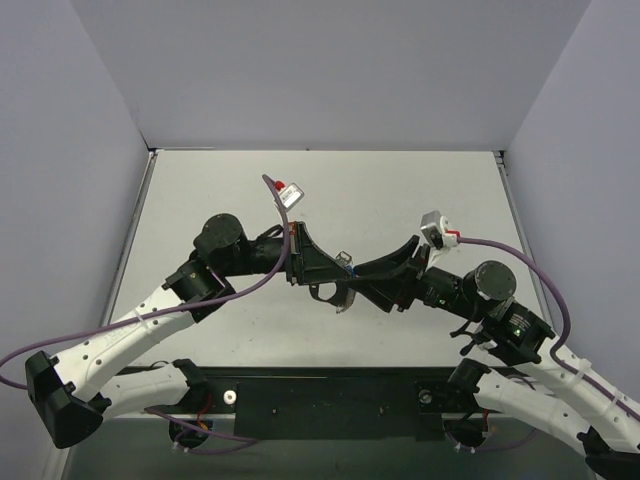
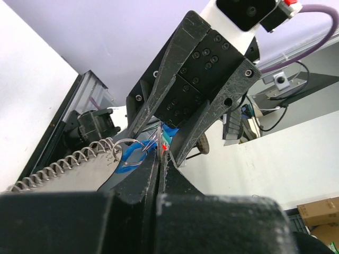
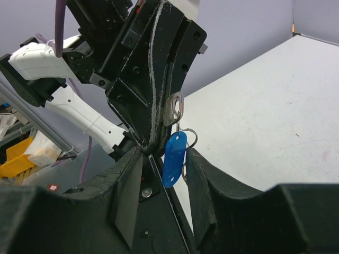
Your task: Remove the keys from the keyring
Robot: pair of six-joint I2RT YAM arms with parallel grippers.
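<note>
Meeting over the middle of the grey table (image 1: 200, 200), the two arms lean toward each other, their grippers nose to nose above the surface. The left gripper (image 2: 159, 161) has its fingers pressed tight together, and the right wrist view shows the pale oval keyring (image 3: 174, 108) pinched at the edge of that closed pair, most of its loop standing out to one side. The right gripper (image 3: 163, 154) is parted to a middling gap, one finger (image 3: 127, 201) on each side of what hangs there; I cannot tell whether either finger touches it. Below the keyring the blue-headed key (image 3: 174, 159) dangles upright between those fingers, clear of the table. From the left wrist, the silver chain (image 2: 58, 170) trails away beside the left finger, ending near a thin wire ring (image 2: 127, 153) just beside the blue key. The smaller silver key is too hidden to pick out.
</note>
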